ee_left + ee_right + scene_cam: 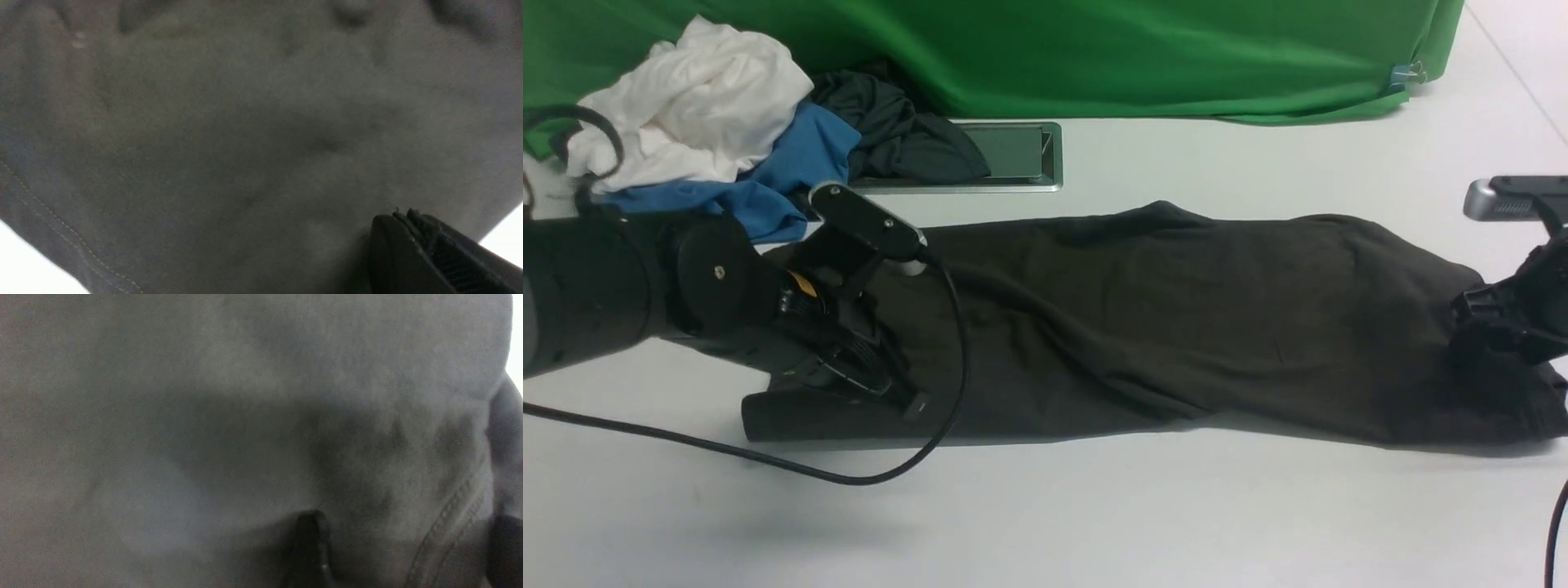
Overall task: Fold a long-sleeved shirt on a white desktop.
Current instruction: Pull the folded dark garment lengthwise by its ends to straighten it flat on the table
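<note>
The white desktop (1094,523) fills most of the front view, and the long-sleeved shirt (1160,327) lies across its middle as a long dark band, already narrowed lengthwise with no sleeve showing loose. Its long axis runs from the left of the frame to the right edge; a stitched hem shows in the left wrist view, so the bottom probably points left, though the neck is not visible.

At the upper left sits a pile of white, blue and dark grey garments (727,139) beside the cable hatch (1013,155), under the green backdrop (1094,49).

The left gripper (907,400) rests on the shirt's left end with its jaws pressed together; no cloth is caught between them. The right gripper (1494,327), at the right end, has its jaws spread wide over the cloth, pinching nothing.

The step in hand looks like the crosswise fold. Next, both grippers need a firm hold on one end to carry it over the other.
</note>
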Controlling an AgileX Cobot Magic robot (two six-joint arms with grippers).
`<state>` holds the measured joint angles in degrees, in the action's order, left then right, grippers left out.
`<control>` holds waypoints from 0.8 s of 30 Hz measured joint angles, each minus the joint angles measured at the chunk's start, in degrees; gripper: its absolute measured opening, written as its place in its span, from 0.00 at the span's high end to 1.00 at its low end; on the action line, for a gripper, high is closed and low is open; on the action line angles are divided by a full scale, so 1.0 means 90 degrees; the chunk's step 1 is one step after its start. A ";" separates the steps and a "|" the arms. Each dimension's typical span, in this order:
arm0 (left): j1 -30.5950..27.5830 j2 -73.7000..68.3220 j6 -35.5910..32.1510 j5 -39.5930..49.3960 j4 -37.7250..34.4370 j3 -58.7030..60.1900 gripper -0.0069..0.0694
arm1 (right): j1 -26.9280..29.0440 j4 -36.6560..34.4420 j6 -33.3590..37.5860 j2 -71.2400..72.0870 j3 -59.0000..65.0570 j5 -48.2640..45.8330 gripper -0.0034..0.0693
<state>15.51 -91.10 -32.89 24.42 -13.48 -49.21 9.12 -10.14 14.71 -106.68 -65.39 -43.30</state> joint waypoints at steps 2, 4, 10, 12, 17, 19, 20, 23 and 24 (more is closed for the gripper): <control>-0.0015 -0.0080 0.0000 -0.0006 0.0092 0.0014 0.89 | 0.0000 -0.0006 0.0000 -0.0090 0.0000 0.0034 0.21; -0.0036 -0.0158 0.0000 -0.0006 0.0170 0.0028 0.89 | 0.0000 -0.0006 0.0000 -0.0121 0.0000 0.0050 0.23; -0.0122 -0.0421 0.0000 -0.0065 0.0224 0.0100 0.89 | 0.0005 -0.0006 0.0017 -0.0136 0.0000 0.0072 0.44; -0.0123 -0.0472 0.0000 -0.0094 0.0231 0.0146 0.89 | 0.0005 -0.0006 0.0079 -0.0141 0.0000 0.0043 0.55; -0.0137 -0.0492 0.0000 -0.0319 0.0481 0.0358 0.89 | 0.0005 0.0090 0.0359 -0.0141 0.0000 -0.0069 0.88; -0.0222 -0.0492 0.0109 -0.0442 0.0520 0.0446 0.89 | 0.0005 0.0377 0.0239 -0.0087 0.0000 -0.0108 0.89; -0.0267 -0.0492 0.0156 -0.0474 0.0520 0.0466 0.89 | 0.0016 0.0517 0.0146 -0.0051 0.0000 -0.0131 0.89; -0.0416 -0.0492 0.0238 -0.0579 0.0503 0.0514 0.89 | 0.0073 0.0672 -0.0005 0.0084 0.0000 -0.0148 0.89; -0.0517 -0.0492 0.0271 -0.0609 0.0497 0.0526 0.89 | 0.0122 0.0709 -0.0027 0.0149 0.0000 -0.0148 0.89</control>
<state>10.86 -95.52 -30.45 18.94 -9.01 -44.48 10.21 -3.75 14.47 -105.34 -65.39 -44.64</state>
